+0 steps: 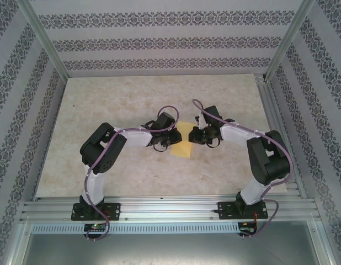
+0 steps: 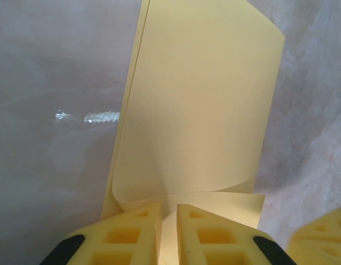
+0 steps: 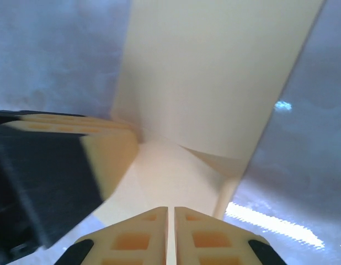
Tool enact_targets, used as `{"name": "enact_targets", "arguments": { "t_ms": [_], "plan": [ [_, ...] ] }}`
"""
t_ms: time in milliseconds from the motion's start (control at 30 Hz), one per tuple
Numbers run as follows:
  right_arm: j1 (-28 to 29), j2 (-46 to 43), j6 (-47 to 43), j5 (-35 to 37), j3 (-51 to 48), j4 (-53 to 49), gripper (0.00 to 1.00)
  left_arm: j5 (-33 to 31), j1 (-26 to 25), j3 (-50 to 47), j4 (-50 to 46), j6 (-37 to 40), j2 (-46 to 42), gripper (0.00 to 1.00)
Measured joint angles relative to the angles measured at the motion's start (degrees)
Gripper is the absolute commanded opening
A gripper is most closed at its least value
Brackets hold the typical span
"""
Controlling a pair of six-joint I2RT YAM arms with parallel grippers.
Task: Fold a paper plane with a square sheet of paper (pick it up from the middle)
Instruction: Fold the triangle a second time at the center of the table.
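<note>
Pale-yellow square sheet of paper (image 1: 182, 142) sits over the middle of the table (image 1: 104, 110), curled over on itself. The left gripper (image 2: 168, 212) has its jaws part open, and the right gripper (image 3: 170, 212) has its jaws pretty much closed, pinching its near edge.

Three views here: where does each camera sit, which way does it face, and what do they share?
Top external: above and behind the bases, looking down at the table; both arms, left gripper, right gripper.
Left wrist: on the left wrist, looking along its fingers at the square sheet of paper.
Right wrist: on the right wrist, looking along its fingers at that sheet; left gripper beside.
Shared: all three show the sheet, pinched by the right gripper.
</note>
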Motion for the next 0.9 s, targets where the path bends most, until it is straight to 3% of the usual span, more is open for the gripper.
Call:
{"name": "enact_targets", "arguments": {
  "t_ms": [333, 900],
  "plan": [
    [3.28, 1.81, 5.84, -6.43, -7.04, 8.24, 0.11, 0.22, 0.00, 0.13, -0.07, 0.00, 0.02, 0.18],
    [3.28, 3.15, 5.27, -6.10, -8.68, 8.33, 0.11, 1.05, 0.00, 0.13, -0.07, 0.02, 0.07, 0.18]
  ]
}}
